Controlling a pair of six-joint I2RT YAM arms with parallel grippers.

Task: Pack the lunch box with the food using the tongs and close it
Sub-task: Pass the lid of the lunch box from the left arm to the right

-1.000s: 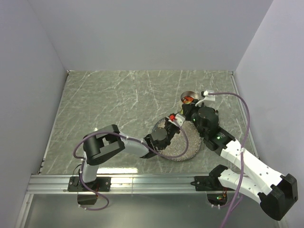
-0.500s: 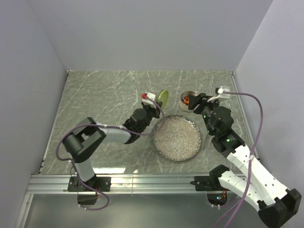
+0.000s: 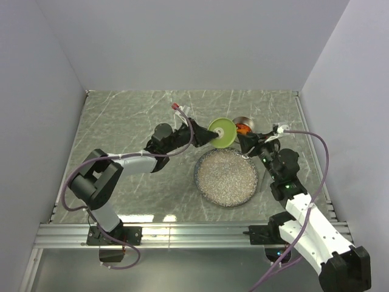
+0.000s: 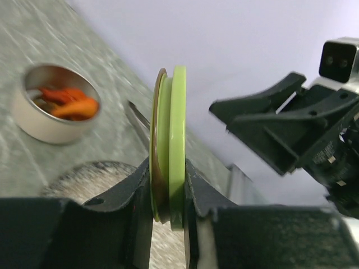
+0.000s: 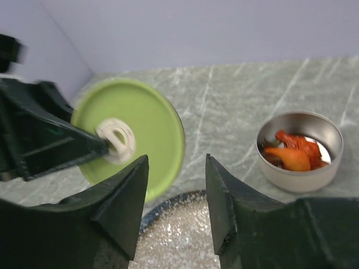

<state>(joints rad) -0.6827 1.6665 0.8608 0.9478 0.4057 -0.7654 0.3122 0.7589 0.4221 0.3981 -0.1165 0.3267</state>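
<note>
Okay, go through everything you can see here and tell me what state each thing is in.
lunch box: open, standing upright.
food: inside the lunch box.
lid: off the box, held on edge in the air.
plate: empty.
left tool: shut on the lid.
right tool: open, holding nothing.

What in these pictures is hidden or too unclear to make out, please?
- Top external: the lunch box is partly hidden behind the lid.
- Left wrist: only a blurred thin tip, likely the tongs, shows; the lid covers the rest.
- Right wrist: the food is piled in the lunch box, so its pieces cannot be counted.
</note>
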